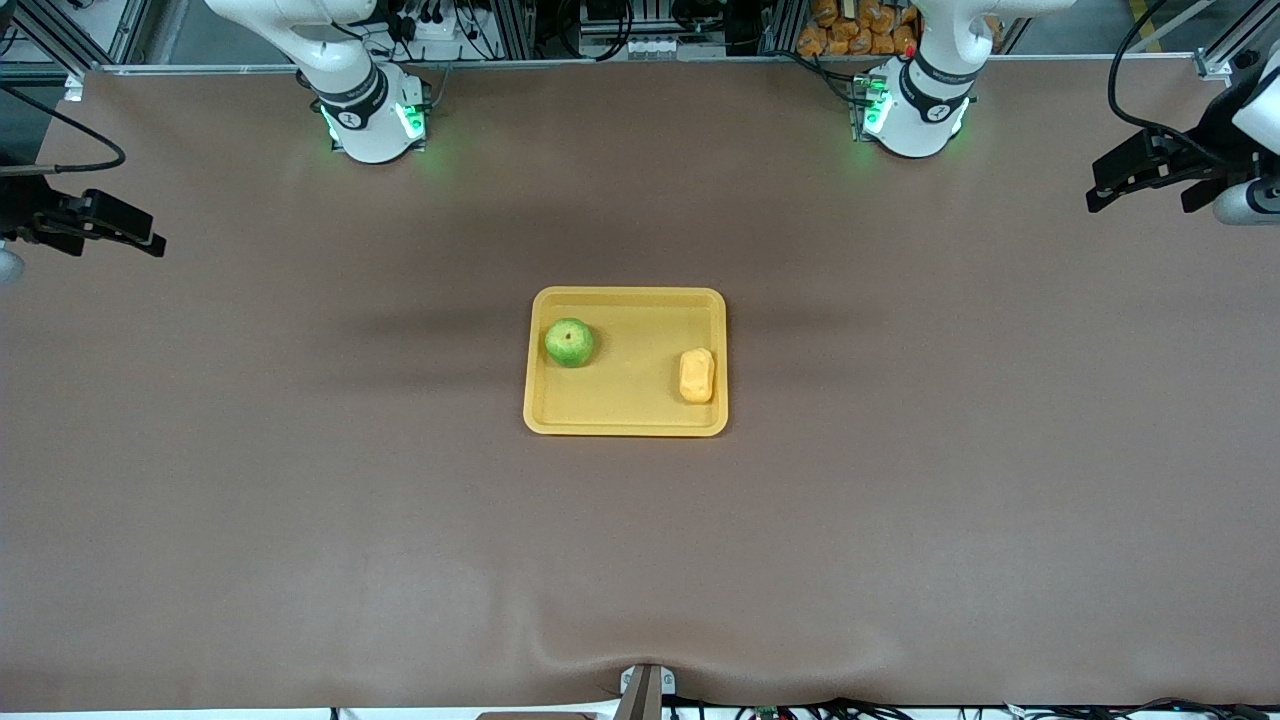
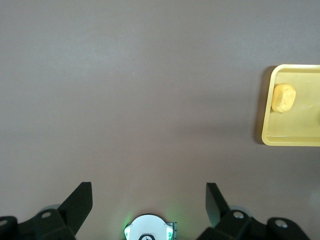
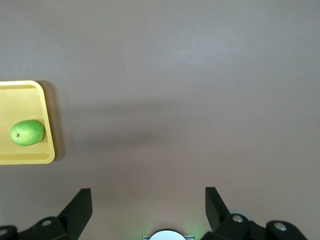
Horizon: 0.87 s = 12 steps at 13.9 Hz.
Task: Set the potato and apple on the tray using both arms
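Observation:
The yellow tray (image 1: 630, 405) lies in the middle of the table. The green apple (image 1: 569, 342) sits on it toward the right arm's end. The yellow-orange potato (image 1: 697, 375) sits on it toward the left arm's end. My left gripper (image 1: 1140, 185) hangs open and empty in the air over the left arm's end of the table; its wrist view shows its spread jaws (image 2: 149, 200), the tray (image 2: 292, 132) and the potato (image 2: 283, 97). My right gripper (image 1: 110, 225) hangs open and empty over the right arm's end; its wrist view shows its jaws (image 3: 147, 202), the tray (image 3: 25, 97) and the apple (image 3: 27, 132).
The brown table cover has a wrinkle at the edge nearest the front camera (image 1: 640, 655). The two green-lit arm bases (image 1: 372, 120) (image 1: 915, 115) stand along the table's edge farthest from the front camera. Cables and orange packets (image 1: 860, 25) lie past that edge.

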Available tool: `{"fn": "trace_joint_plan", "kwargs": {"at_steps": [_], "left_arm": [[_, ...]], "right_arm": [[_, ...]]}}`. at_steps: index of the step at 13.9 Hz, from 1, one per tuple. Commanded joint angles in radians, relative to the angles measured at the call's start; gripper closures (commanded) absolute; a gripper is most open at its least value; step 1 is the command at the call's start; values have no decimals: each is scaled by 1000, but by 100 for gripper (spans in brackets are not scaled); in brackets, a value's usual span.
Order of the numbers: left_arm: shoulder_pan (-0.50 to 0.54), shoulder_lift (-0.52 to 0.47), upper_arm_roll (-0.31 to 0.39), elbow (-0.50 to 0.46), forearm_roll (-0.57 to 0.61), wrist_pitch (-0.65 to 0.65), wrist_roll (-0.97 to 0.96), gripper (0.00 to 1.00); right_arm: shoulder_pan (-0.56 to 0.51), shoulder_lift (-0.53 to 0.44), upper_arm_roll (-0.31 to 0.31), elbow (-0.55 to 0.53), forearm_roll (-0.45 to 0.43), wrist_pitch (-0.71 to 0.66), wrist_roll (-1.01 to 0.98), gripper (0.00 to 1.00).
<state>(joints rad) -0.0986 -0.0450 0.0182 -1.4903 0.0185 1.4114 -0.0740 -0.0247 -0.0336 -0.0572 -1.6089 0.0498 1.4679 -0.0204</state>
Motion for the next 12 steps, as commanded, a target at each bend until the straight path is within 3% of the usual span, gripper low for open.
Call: {"fn": "trace_joint_plan", "kwargs": {"at_steps": [1,4,12], "left_arm": [[4,10,0,18,0,-12,19,0],[2,8,-4,19,4,-29,16,0],[2,10,0,22,21,-28,10,0]], "right_arm": [[19,-34,-13,-14,-5,9,16,0],[17,-34,-7,-46,-7,66,8,0],[-1,-54,3,-68,-5,57,7,0]]}}
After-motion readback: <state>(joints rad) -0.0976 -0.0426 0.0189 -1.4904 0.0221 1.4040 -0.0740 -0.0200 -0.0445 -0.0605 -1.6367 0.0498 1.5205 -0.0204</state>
